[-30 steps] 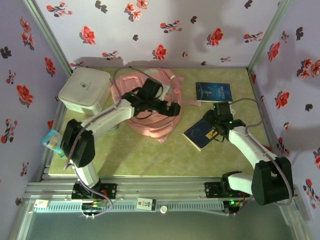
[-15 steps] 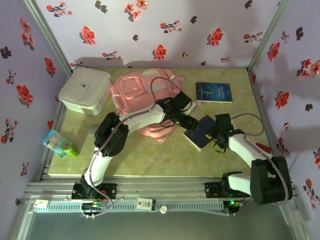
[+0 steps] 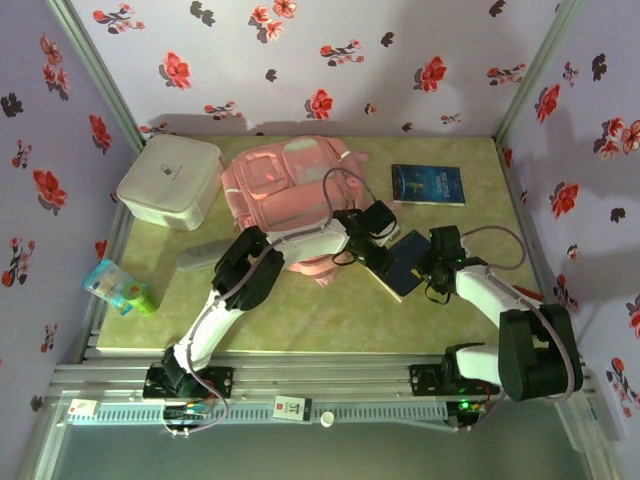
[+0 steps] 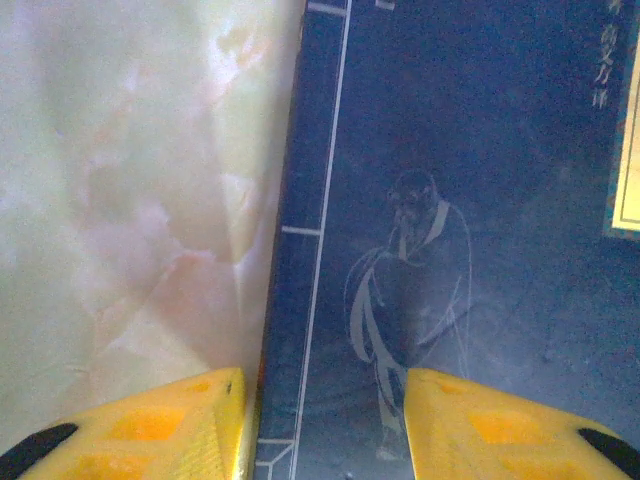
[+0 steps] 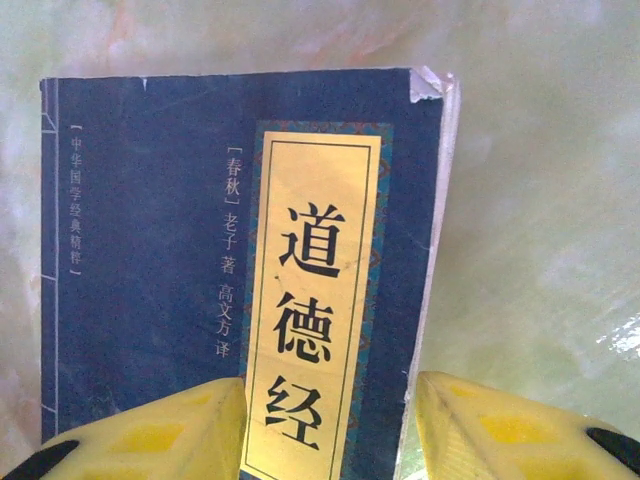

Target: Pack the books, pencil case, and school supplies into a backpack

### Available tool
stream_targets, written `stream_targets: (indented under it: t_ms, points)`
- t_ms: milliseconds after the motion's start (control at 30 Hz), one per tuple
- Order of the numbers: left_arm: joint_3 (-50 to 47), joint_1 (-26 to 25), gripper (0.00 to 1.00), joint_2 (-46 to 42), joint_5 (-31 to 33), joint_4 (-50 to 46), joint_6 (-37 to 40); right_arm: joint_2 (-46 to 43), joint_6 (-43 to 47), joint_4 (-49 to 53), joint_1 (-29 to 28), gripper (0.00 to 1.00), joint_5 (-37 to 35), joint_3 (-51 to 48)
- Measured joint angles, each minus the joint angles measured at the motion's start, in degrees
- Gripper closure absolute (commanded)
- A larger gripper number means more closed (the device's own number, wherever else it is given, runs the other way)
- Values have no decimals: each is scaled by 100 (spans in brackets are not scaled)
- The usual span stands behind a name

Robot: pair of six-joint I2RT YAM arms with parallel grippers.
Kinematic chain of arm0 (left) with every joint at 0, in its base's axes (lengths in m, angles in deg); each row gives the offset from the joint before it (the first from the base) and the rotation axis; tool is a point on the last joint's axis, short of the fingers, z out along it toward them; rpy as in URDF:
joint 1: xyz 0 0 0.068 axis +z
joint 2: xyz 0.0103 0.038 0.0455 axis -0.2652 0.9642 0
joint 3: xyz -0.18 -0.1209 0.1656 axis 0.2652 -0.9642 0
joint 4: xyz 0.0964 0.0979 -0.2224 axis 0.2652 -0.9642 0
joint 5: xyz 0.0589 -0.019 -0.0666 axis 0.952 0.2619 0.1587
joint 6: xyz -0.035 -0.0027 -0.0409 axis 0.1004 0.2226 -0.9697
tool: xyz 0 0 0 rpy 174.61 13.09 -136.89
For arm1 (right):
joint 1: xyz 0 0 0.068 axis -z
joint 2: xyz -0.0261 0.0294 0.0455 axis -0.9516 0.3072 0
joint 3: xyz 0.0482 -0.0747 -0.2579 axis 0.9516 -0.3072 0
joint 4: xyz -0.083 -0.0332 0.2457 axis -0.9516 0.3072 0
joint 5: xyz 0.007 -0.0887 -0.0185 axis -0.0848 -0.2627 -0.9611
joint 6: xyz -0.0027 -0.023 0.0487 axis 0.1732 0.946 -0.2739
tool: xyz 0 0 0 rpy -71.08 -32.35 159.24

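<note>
Your biggest surface is the green marbled table. The pink backpack lies flat on it at the back centre, pockets up. The left arm reaches across the backpack's near right corner, so that corner is covered from above. Just to the backpack's left sits a white box with rounded corners, close to it at the back left.

You have two dark blue books to its right. The farther book lies alone near the back right, apart from both arms. The nearer book lies flat on the table between the two grippers, just off the backpack's right side.

A flat grey piece rests left of the left arm's elbow, and a small teal-and-green item stands at the table's left edge.

Your left gripper hangs over the nearer book's spine edge with its jaws apart, one yellow finger above bare table and the other above the cover. Your right gripper has its jaws apart too, straddling the page edge, one finger over the cover beside the yellow title label and the other over the table. Neither claw is clamped on the book.
</note>
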Motion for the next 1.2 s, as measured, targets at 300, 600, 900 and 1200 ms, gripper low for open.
stream_targets:
  t_ms: [300,600,900,1200]
  points:
    - [105,-52,57,90,186,-109,96,92,4,-31,0,53,144,-11]
    - [94,-68,61,92,210,-120,254,140,131,114,42,58,444,96]
    - [94,-68,62,92,212,-131,334,-308,260,356,44,66,546,304]
    - [94,-68,63,92,214,-133,337,-315,372,444,44,84,507,304]
